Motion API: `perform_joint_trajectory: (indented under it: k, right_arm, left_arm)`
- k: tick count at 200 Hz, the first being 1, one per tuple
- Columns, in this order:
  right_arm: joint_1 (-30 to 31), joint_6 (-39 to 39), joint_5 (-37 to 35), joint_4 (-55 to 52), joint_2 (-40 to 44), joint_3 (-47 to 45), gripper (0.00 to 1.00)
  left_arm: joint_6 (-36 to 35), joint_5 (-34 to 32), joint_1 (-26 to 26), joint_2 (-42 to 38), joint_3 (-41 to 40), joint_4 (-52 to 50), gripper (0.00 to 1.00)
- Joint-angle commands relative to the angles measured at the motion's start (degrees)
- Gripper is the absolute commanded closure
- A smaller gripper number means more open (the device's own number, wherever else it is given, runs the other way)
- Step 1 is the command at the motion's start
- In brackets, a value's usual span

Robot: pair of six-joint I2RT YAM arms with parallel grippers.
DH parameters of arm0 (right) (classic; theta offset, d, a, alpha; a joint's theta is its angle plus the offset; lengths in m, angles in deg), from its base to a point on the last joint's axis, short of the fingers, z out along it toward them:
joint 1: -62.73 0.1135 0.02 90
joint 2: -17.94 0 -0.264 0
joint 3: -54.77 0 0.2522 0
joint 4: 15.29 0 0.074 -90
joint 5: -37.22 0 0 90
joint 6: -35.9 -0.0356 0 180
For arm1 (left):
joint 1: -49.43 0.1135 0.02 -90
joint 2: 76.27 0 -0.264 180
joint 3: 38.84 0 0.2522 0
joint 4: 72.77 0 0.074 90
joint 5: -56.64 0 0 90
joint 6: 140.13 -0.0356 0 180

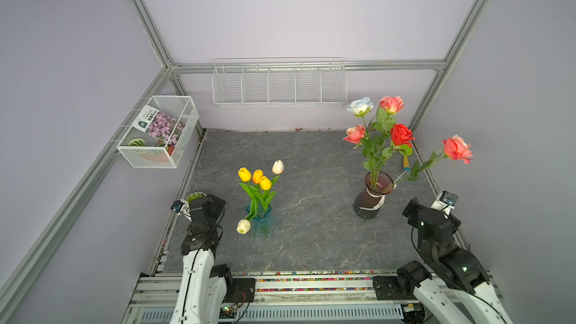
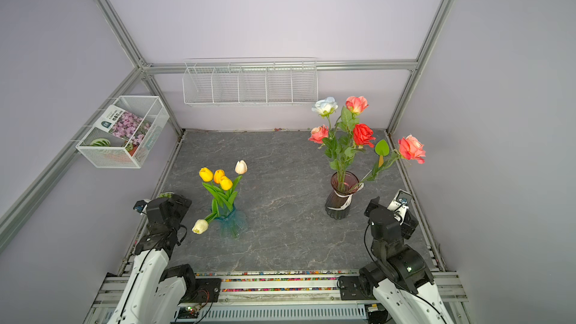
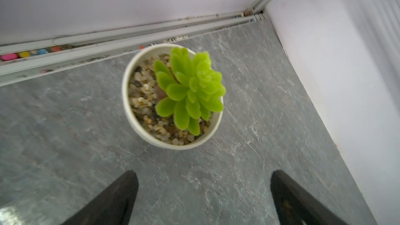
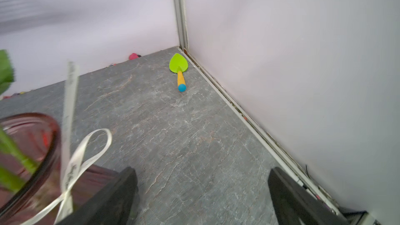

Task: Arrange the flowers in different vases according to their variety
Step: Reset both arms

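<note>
Several tulips (image 1: pixel 257 176), yellow, orange and cream, stand in the teal vase (image 1: pixel 261 220) left of centre; one cream tulip (image 1: pixel 243 226) droops over its rim. Several roses (image 1: pixel 401 134), coral, red and white-blue, fill the maroon vase (image 1: pixel 371 201) on the right, and one coral rose (image 1: pixel 457 149) leans far out to the right. My left gripper (image 3: pixel 203 177) is open over bare table near the left edge, holding nothing. My right gripper (image 4: pixel 202 173) is open too, just right of the maroon vase (image 4: pixel 28 141) and its white ribbon (image 4: pixel 86 154).
A green succulent (image 3: pixel 190 87) in a white pot (image 3: pixel 127 96) sits just ahead of the left gripper. A green trowel (image 4: pixel 179 66) lies in the far right corner. A wire basket (image 1: pixel 156 151) hangs on the left wall and a wire rack (image 1: pixel 279 85) on the back wall.
</note>
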Motion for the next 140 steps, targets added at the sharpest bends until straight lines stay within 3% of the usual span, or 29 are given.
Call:
perform_joint_trajectory:
  k: [1,35,51,89,140]
  right_arm:
    - [-11.6,-0.2,16.8,6.6,-4.0,-2.2,0.01]
    - [-33.9,-2.5,39.0,18.0,-13.7,-5.7,0.01]
    - [-40.5,-3.8,44.6,23.9,-19.9,-7.0,0.01]
    - [-42.6,-4.0,43.7,35.1,-30.8,-7.5,0.01]
    - [-42.4,-0.6,43.2,54.5,-34.5,-14.1,0.01]
  left_arm:
    - [-6.9,4.6,0.4,2.1,2.4,7.2,0.00]
    - [-14.3,5.3,0.4,7.3,2.0,14.8,0.00]
    - [-18.9,6.5,0.4,12.9,3.7,16.0,0.00]
    - [-24.9,6.6,0.4,23.8,6.8,22.0,0.00]
    - [-35.4,20.5,0.4,29.5,3.4,38.6,0.00]
